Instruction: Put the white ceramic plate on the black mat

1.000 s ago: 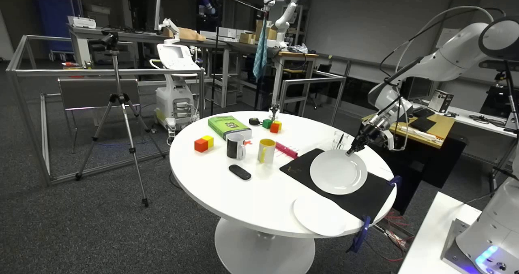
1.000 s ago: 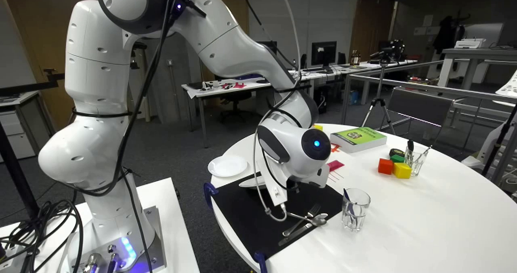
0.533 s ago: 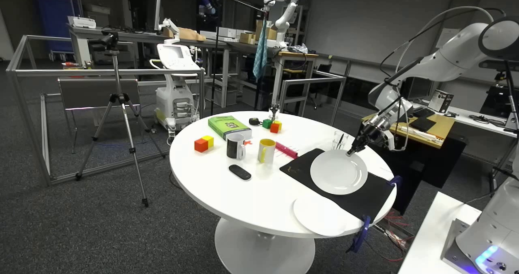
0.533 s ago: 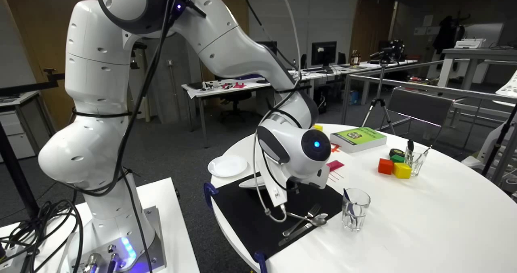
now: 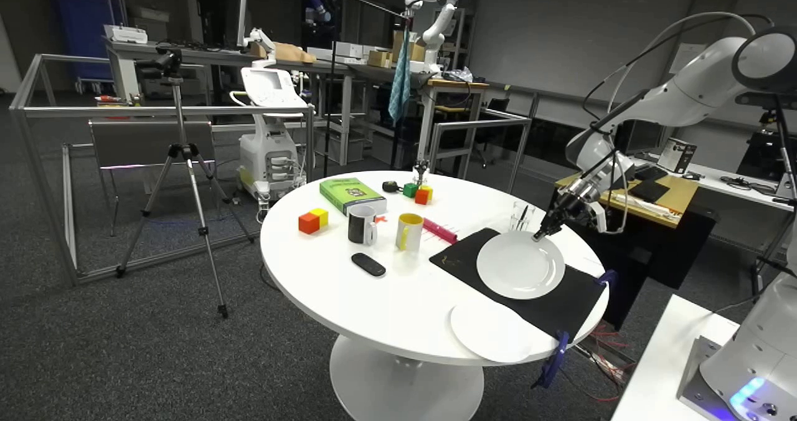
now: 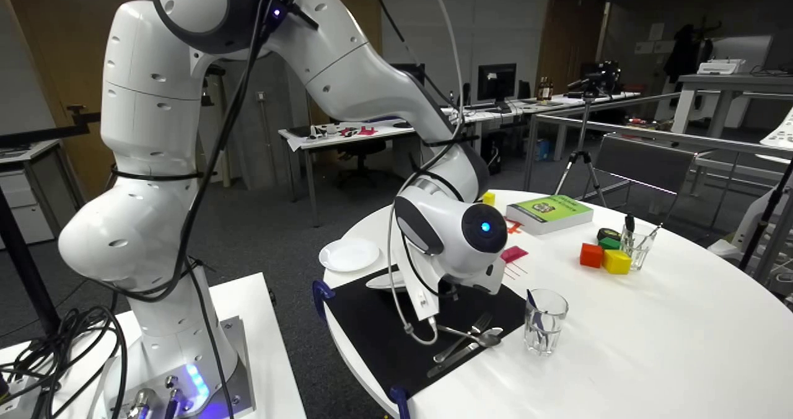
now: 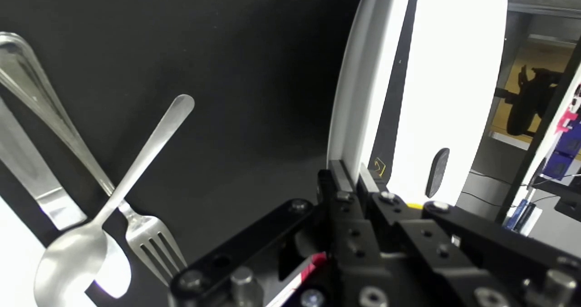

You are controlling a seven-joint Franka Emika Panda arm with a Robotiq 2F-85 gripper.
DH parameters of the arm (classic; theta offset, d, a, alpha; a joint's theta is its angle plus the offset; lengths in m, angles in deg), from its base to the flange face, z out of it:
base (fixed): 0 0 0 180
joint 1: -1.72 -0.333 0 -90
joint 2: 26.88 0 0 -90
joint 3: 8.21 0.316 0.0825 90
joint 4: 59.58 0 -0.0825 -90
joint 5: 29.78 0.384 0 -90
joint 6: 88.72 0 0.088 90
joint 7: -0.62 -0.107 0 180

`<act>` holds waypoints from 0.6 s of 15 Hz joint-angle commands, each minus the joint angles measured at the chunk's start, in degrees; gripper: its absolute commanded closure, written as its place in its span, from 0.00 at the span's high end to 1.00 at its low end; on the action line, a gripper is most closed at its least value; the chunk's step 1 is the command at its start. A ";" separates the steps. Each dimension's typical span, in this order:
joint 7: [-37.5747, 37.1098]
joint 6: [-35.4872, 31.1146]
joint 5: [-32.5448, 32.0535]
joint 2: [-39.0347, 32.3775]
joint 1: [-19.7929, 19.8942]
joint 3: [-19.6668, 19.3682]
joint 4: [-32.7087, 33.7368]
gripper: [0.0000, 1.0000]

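Observation:
The white ceramic plate (image 5: pixel 520 265) is over the black mat (image 5: pixel 566 306) in an exterior view. My gripper (image 5: pixel 537 237) is at its rim. In the wrist view the plate (image 7: pixel 356 80) shows edge-on, with its rim between my two fingertips (image 7: pixel 354 175), which look closed on it. The mat (image 7: pixel 236 71) lies dark and shadowed under it. In an exterior view the plate (image 6: pixel 383 281) is mostly hidden behind the arm; its visible edge looks a little above the mat (image 6: pixel 384 332). I cannot tell whether its far edge touches the mat.
Cutlery (image 6: pixel 468 341) lies on the mat, with a fork (image 7: pixel 154 239) near my gripper. A glass (image 6: pixel 545 323) stands beside the mat. A flat white disc (image 5: pixel 492 332) lies at the table edge. Blue clamps (image 5: pixel 554 359) grip the edge. Mugs (image 5: pixel 410 233) and a black oblong object (image 5: pixel 368 264) stand farther off.
Over the last half second my gripper and hand have dropped slightly, and the held side of the plate has come down a little with them. Other objects have not moved.

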 commanded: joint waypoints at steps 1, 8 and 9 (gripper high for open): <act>3.42 -1.29 1.79 -1.79 0.28 -0.46 0.08 0.01; 8.06 1.49 6.04 -5.84 1.74 -0.60 2.10 0.01; 9.01 2.28 6.40 -6.53 1.89 -0.69 2.46 0.01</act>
